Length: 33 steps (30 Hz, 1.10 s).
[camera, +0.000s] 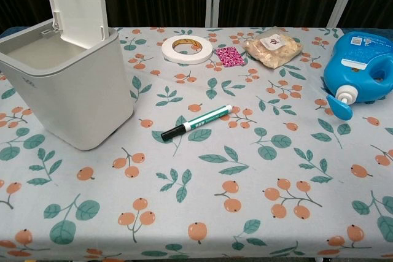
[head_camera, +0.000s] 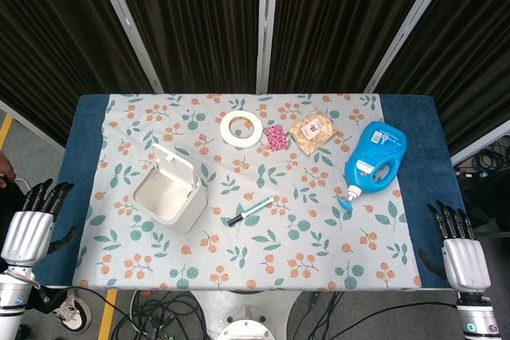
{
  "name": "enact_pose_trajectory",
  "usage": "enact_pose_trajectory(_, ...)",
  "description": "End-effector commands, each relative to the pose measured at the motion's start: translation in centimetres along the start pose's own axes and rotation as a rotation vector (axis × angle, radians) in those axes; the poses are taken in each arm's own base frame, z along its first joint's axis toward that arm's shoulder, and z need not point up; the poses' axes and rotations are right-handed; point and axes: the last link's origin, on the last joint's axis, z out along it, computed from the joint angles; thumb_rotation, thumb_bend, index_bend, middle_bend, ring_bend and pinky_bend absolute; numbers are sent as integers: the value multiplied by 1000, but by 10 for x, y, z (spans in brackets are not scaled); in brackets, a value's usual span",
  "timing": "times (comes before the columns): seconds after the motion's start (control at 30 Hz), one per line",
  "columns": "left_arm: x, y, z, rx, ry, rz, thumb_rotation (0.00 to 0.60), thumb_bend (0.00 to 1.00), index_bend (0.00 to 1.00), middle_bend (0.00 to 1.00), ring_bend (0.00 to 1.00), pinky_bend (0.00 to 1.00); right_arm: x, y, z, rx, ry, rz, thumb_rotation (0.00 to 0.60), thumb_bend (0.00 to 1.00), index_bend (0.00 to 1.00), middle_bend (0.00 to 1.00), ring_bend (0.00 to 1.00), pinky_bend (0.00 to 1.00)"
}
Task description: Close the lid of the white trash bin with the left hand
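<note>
Standing near the table's [head_camera: 88, 117] left edge, the bin [head_camera: 170, 194] has its lid [camera: 75, 3] raised upright. The left hand [head_camera: 30, 228] hangs off the left edge, fingers straight, apart, holding nothing. The right hand [head_camera: 462, 252], likewise empty with fingers extended, sits off the front right corner.

Detergent bottle [camera: 362, 69] cut by right edge, chest view.

The white trash bin [head_camera: 169, 191] stands at the left of the frame on the worktop, open, its hinged lid [camera: 76, 3] raised upright at the back.
</note>
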Motion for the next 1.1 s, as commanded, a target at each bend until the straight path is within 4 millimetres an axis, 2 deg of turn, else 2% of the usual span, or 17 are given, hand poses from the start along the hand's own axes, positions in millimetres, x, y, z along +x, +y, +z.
enact_pose_trajectory(0.03, 1, -1, -2, 1, 1, -3, 600, 259, 127, 124, 36, 102, 0, 1, 0, -7, 1, 3, 600, 179, 0, 0, 0, 0)
enact_pose_trajectory(0.47, 0, 2, 1, -20, 1, -26, 600, 261, 122, 124, 36, 102, 2, 6, 1, -23, 3, 9, 600, 179, 0, 0, 0, 0)
enact_pose_trajectory(0.67, 2, 7, 9, -58, -5, -54, 600, 302, 109, 124, 36, 103, 0, 10, 1, -34, -5, 8, 600, 179, 0, 0, 0, 0)
enact_pose_trajectory(0.8, 11, 22, 28, -157, 4, -170, 600, 306, 78, 124, 36, 104, -1, 11, 3, -35, -5, 10, 600, 178, 0, 0, 0, 0)
enact_pose_trajectory(0.9, 19, 28, 47, -212, 11, -190, 588, 317, 73, 124, 36, 105, -2, 12, 3, -37, -9, 11, 600, 176, 0, 0, 0, 0)
enact_pose_trajectory(1.1, 36, 54, 82, -316, 17, -217, 582, 412, 73, 128, 36, 105, -6, 15, 4, -54, -19, 7, 600, 176, 0, 0, 0, 0)
